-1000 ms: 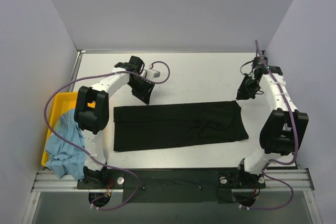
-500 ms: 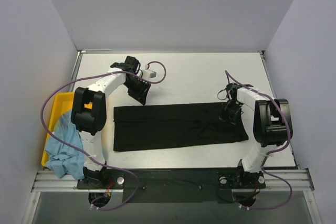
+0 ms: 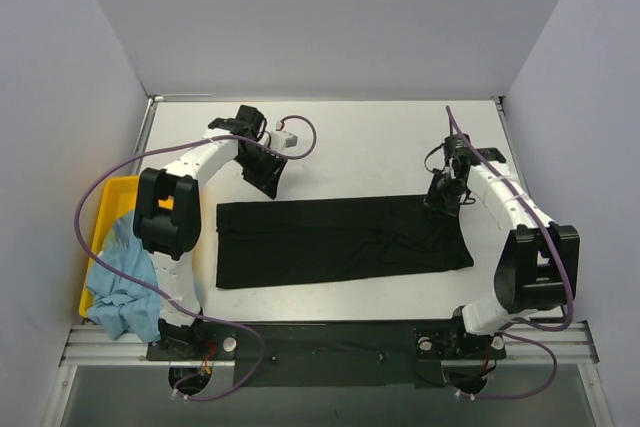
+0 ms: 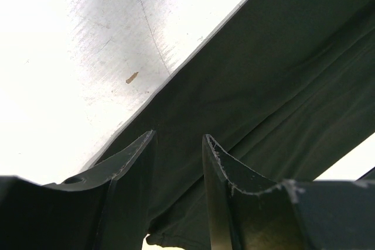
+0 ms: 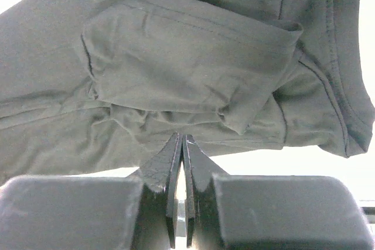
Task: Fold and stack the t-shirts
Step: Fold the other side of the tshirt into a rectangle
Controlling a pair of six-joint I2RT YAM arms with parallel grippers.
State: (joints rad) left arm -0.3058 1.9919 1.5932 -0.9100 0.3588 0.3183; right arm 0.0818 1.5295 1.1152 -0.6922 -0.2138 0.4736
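Observation:
The black t-shirt lies flat on the table, folded into a long strip. My left gripper hovers at its far left corner, jaws open over the cloth edge, with nothing between them. My right gripper is at the shirt's far right corner. Its jaws are shut, tips at the edge of the bunched sleeve; no cloth shows between them. The light blue t-shirt lies crumpled at the left, half over the tray.
A yellow plastic tray sits at the table's left edge under the blue shirt. Purple cables loop off both arms. Grey walls close in on the left, back and right.
My right arm swung in from the far right to the black shirt's far right corner, dipped onto it, then pulled back a little. My left gripper barely moved.

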